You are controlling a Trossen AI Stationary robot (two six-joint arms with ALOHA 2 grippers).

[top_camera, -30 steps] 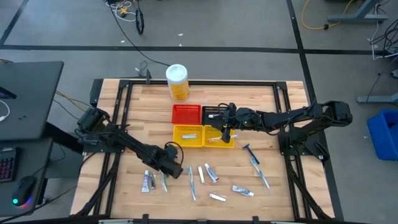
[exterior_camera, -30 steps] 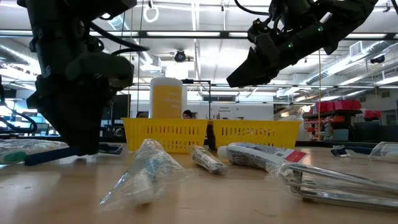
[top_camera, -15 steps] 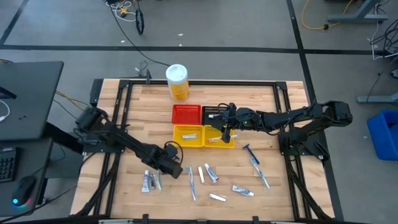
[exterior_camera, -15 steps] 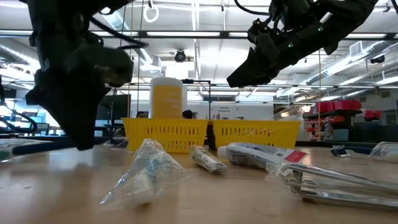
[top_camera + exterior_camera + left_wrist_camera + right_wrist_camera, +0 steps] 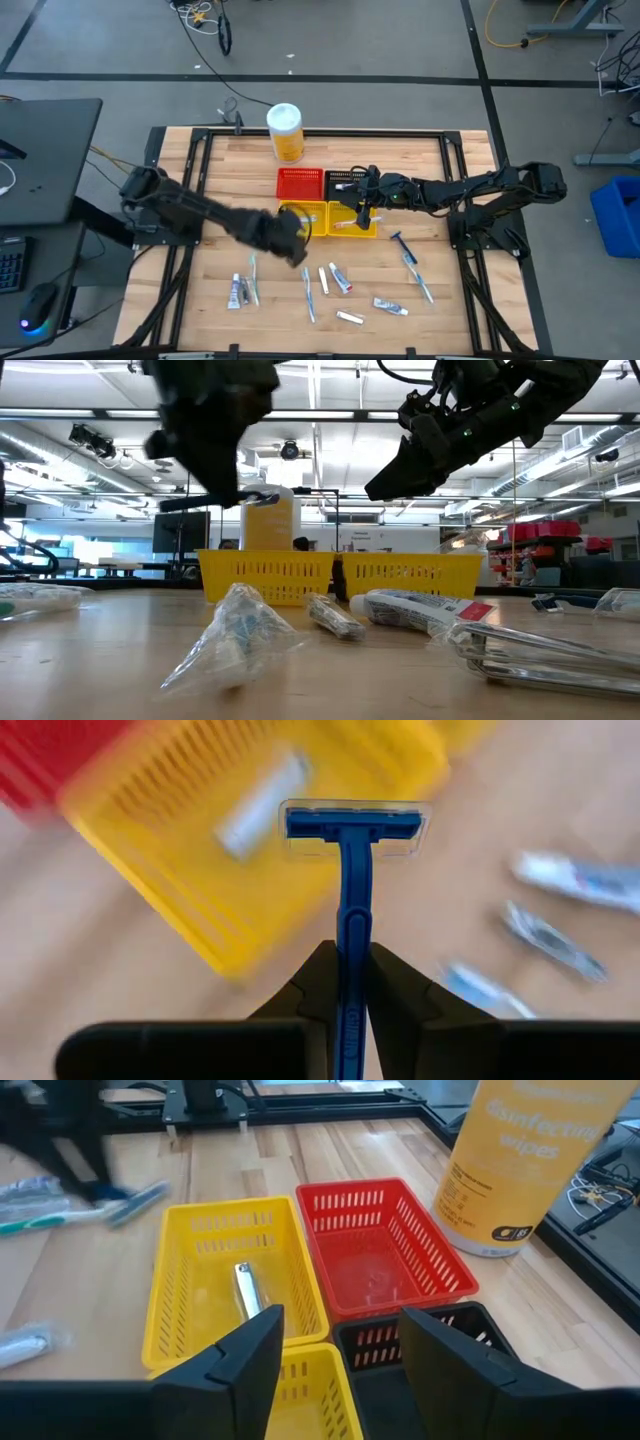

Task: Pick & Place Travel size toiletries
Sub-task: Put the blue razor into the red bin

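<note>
Toothbrushes, tubes (image 5: 390, 306) and a second razor (image 5: 402, 245) lie scattered along the table's (image 5: 470, 160) near edge. Mid-table, the left gripper (image 5: 297, 240) pinches a blue razor (image 5: 352, 910) by its handle, lifted beside the yellow basket (image 5: 302, 216). Farther back, the right gripper (image 5: 362, 212) hovers half open over the baskets.

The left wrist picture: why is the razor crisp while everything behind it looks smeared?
Left wrist view: the razor is pinched in the left gripper, so it stays sharp against the camera, while the yellow basket and table streak. High view: that arm is smeared too. Right wrist view: the baskets show sharp.
</note>
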